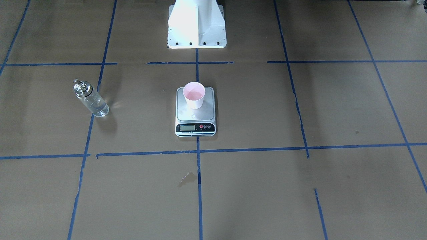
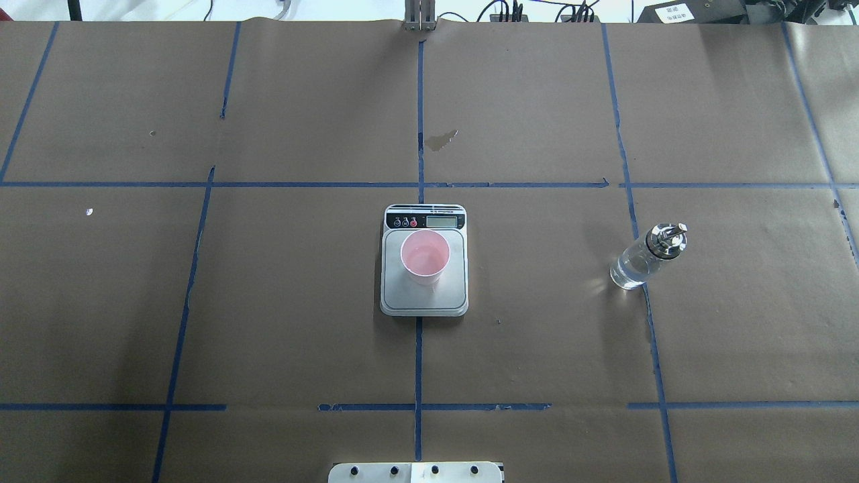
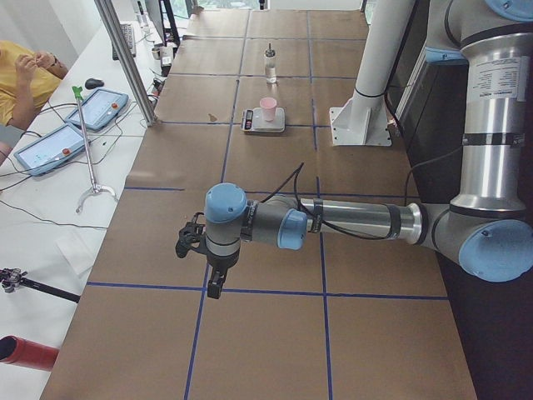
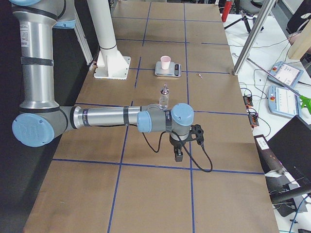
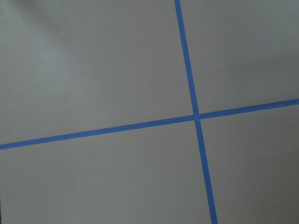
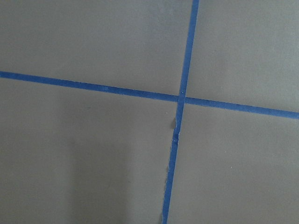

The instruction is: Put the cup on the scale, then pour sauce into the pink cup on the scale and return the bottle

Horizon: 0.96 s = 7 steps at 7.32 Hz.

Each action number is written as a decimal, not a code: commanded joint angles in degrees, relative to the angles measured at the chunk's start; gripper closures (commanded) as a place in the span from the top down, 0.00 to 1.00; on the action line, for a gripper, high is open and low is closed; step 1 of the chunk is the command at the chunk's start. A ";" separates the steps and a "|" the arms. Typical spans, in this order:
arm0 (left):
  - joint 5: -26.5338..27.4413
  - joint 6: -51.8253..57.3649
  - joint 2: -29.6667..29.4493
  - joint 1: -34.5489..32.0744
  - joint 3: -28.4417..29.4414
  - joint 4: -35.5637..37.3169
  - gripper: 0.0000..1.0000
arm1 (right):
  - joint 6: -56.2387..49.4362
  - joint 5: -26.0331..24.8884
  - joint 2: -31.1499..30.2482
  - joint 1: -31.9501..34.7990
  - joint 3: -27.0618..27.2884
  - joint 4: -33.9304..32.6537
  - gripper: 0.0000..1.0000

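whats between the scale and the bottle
Nothing: only bare brown paper lies between the scale and the bottle, as the overhead exterior view shows.

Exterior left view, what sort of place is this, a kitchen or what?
Probably a robotics lab test bench, not a kitchen: a paper-covered table gridded with blue tape, a robot arm reaching over it, and touchscreen pendants beside an operator.

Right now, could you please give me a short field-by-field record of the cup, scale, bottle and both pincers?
Scale: flat, white, rectangular, silver platform; display end away from the robot.
Cup: small, pale pink paper; upright on the scale's platform.
Bottle: small, clear glass, metal pourer; upright on the brown paper table, on the robot's right, apart from the scale.
Left pincer: far from both; open or shut unclear.
Right pincer: likewise.
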 commanded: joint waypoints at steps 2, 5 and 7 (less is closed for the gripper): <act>-1.04 0.00 -0.73 1.33 -1.24 7.60 1.00 | -0.02 -0.12 0.15 -0.90 -0.12 0.00 1.00; -2.72 0.00 -0.83 1.33 -2.05 9.24 1.00 | 0.06 -0.03 0.15 -1.26 -0.56 0.00 1.00; -2.64 0.17 -0.92 1.33 -2.13 8.98 1.00 | -0.02 -0.03 0.15 -1.35 -0.73 0.00 1.00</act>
